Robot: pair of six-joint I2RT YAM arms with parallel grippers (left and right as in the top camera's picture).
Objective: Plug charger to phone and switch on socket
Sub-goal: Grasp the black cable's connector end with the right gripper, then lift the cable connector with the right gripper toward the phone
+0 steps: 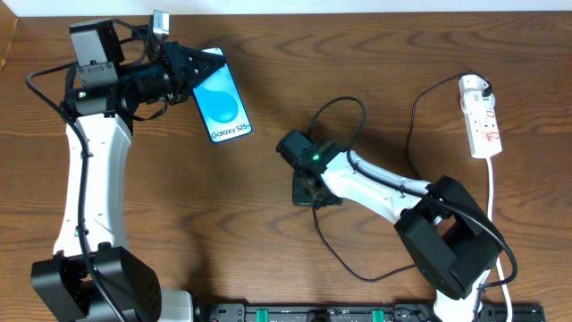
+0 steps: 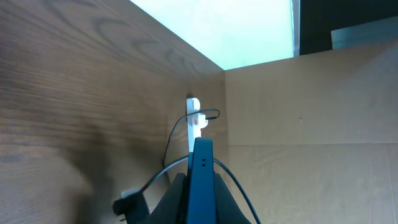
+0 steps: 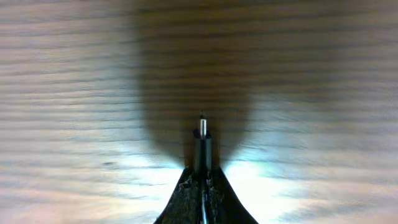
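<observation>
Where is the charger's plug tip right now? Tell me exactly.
The plug tip sticks out of the shut right gripper in the right wrist view. Overhead, that gripper sits mid-table, right of the phone and nearer the arm bases.

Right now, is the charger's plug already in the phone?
No, the right end effector holds the plug well apart from the phone.

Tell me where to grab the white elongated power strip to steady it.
Probably mid-body, across its narrow width, from straight above: the white elongated power strip lies flat, long sides bare, a white adapter on one end, its white cord leaving the other.
</observation>
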